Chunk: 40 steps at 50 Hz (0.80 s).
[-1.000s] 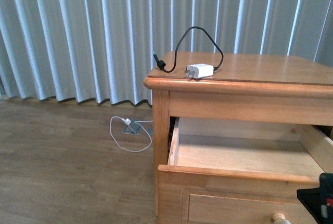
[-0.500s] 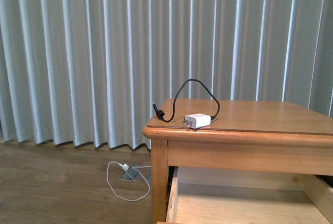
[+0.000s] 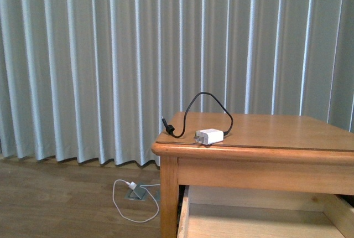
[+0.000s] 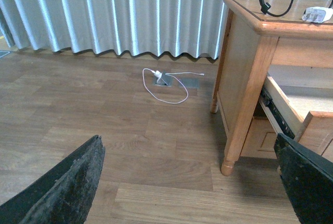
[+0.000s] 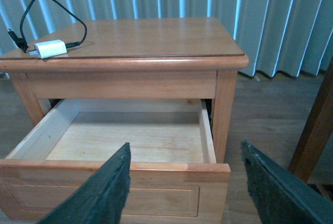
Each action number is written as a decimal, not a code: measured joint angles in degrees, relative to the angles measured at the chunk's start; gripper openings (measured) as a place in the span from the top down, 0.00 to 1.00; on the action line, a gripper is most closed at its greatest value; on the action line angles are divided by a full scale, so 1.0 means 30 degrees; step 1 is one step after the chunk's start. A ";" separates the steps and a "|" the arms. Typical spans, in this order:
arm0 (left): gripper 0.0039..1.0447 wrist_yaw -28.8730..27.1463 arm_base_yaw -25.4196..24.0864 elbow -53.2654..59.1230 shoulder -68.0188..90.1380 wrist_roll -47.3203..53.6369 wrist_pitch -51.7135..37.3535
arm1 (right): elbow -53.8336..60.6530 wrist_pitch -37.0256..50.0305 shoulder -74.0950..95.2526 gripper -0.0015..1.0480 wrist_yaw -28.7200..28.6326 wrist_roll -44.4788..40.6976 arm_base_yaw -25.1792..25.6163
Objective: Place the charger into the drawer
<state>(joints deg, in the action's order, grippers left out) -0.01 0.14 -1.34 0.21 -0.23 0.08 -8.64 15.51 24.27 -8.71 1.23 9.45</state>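
The charger [image 3: 209,136], a small white plug adapter with a looping black cable, lies on the cabinet top near its front left corner. It also shows in the right wrist view [image 5: 51,48] and the left wrist view [image 4: 317,14]. The upper drawer [image 5: 117,174] stands pulled out and empty; its inside shows in the front view [image 3: 260,218]. My right gripper [image 5: 184,193] is open, in front of the drawer's front panel. My left gripper [image 4: 190,185] is open over the floor, left of the cabinet. Neither gripper shows in the front view.
The wooden cabinet [image 3: 254,155] stands before a pale pleated curtain [image 3: 110,55]. A white plug with a white cable [image 3: 133,193] lies on the wood floor by a floor socket. A dark wooden post [image 5: 315,130] stands at the right of the cabinet.
The front view has risen: the cabinet sits lower in the picture, the drawer front and knob have left view, and the dark gripper part at the lower right is gone.
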 joint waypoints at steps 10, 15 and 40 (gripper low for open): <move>0.06 0.0000 0.0000 0.0000 0.0000 0.0000 0.0000 | 0.1260 -0.0495 -0.1690 0.67 0.2739 -0.0342 -0.2951; 0.06 -0.0015 0.0000 0.0000 0.0000 0.0000 0.0000 | 0.1260 -0.0495 -0.1719 0.50 0.2834 -0.0342 -0.3060; 0.06 0.0000 0.0000 0.0000 0.0000 0.0000 0.0000 | 0.1260 -0.0495 -0.1719 0.08 0.2885 -0.0342 -0.3075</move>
<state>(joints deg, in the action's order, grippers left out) -0.01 0.14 -1.34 0.21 -0.23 0.08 -4.86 14.02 19.11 -0.05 0.21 0.23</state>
